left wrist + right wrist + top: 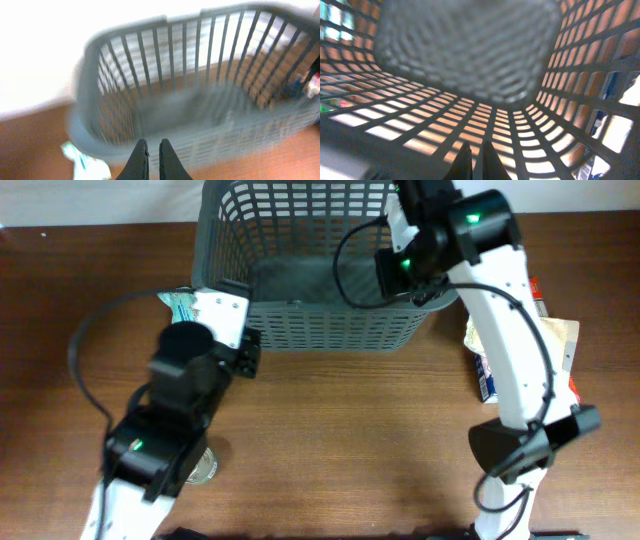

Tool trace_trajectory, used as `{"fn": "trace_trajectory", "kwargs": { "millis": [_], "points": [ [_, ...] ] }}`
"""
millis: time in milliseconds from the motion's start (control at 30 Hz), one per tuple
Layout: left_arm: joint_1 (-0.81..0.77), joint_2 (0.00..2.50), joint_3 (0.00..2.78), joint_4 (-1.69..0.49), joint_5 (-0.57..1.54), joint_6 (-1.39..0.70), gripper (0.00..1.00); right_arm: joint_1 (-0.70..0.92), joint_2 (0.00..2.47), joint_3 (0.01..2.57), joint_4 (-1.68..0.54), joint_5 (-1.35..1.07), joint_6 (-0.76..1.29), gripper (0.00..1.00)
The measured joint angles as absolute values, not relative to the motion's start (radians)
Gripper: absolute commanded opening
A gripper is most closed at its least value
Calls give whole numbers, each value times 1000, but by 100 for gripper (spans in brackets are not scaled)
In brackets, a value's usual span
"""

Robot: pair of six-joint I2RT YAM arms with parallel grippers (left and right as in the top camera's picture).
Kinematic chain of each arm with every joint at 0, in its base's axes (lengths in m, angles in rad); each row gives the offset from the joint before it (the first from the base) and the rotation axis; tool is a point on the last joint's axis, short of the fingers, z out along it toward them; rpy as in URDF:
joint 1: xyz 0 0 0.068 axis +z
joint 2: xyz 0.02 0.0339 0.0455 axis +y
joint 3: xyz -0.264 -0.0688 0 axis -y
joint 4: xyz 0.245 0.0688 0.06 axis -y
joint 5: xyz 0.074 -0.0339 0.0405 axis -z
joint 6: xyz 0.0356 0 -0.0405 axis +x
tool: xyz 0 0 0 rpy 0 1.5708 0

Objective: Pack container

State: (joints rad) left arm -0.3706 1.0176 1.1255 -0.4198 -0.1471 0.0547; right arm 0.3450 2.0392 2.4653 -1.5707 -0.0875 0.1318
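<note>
The container is a large dark grey slotted basket at the back middle of the wooden table. I see nothing lying on its floor. My left gripper is shut and empty, hovering by the basket's front-left corner; in the overhead view it sits just left of the front wall. My right gripper is shut and empty, up above the basket. In the overhead view the right gripper is over the basket's right side.
A white and teal packet lies left of the basket and shows in the left wrist view. Several packets and a blue carton lie right of the basket beside the right arm. A clear round item sits under the left arm.
</note>
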Motion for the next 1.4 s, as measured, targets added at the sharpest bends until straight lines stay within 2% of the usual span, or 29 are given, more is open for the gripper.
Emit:
{"fn": "trace_trajectory", "kwargs": {
  "millis": [200,467,633,1033,1400],
  "points": [
    [-331,1085,1246,-377,-144,133,2,343,1959,2506,-1571,-88,147,4],
    [-252,1492,1398,-401,-27,187,2,284,1951,2508,-1584,-88,162,4],
    [-245,1624,1478,-471,4,236,2,244,1951,2508,-1611,-87,162,4],
    [-246,1633,1538,-682,13,310,2,239,1951,2508,-1625,-87,162,4],
    [-246,1633,1553,-733,19,315,2,239,1951,2508,-1643,-84,163,4]
  ]
}}
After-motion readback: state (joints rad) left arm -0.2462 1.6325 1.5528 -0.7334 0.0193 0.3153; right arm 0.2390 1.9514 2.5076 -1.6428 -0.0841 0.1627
